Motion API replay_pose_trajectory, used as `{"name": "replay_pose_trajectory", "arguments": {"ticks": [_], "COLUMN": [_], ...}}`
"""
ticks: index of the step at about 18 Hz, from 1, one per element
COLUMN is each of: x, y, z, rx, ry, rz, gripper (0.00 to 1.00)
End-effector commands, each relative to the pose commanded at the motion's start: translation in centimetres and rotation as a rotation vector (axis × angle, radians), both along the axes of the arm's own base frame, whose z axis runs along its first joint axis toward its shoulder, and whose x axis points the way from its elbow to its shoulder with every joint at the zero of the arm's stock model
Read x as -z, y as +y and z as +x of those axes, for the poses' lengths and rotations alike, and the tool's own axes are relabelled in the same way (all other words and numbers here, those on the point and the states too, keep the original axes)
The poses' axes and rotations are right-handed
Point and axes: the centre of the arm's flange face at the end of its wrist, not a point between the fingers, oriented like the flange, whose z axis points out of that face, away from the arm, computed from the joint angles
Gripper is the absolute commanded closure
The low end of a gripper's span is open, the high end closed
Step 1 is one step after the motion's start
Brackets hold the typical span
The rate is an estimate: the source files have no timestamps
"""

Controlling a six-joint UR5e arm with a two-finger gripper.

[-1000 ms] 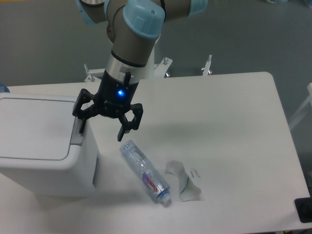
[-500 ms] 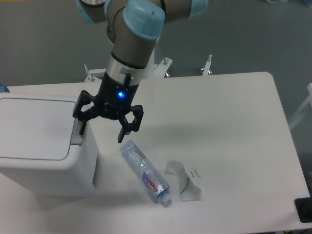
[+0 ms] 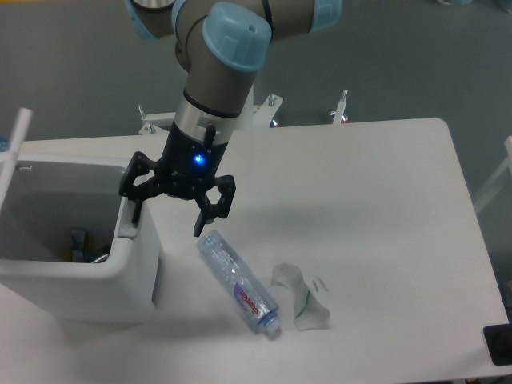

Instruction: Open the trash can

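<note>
We see the trash can (image 3: 88, 272) standing at the 9 o'clock side of the white desk (image 3: 384, 208), its lid (image 3: 16, 136) swung up to stand nearly on edge at the far left rim, so the interior is exposed with a few dark items lying at the bottom. Our tool (image 3: 166, 216) hangs released, jaws spread and grasping nothing; one finger (image 3: 134, 210) rests at the grey push tab (image 3: 126, 232) on the can's right rim, the other hangs over the desk. A clear plastic bottle (image 3: 240, 284) lies at 6 o'clock, just below the tool, with a crumpled clear wrapper (image 3: 300, 300) beside it at its 3 o'clock.
</note>
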Motion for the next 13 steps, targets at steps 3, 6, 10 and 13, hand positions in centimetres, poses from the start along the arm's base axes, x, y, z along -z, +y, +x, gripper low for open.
{"name": "replay_pose_trajectory", "arguments": {"ticks": [3,6,10,13], "x": [-1.4,-2.1,-2.6,-1.8], "y": [0.3,0.1,-1.4,-3.0], "z": [-0.4,-1.8,-6.0,-9.7], "rx": [0.001,-0.007,-0.029,0.001], "ry": [0.023,0.046,0.128,0.254], "rz": [0.020,0.034,0.022,-0.041], "gripper": [0.00,0.00,0.00,0.00]}}
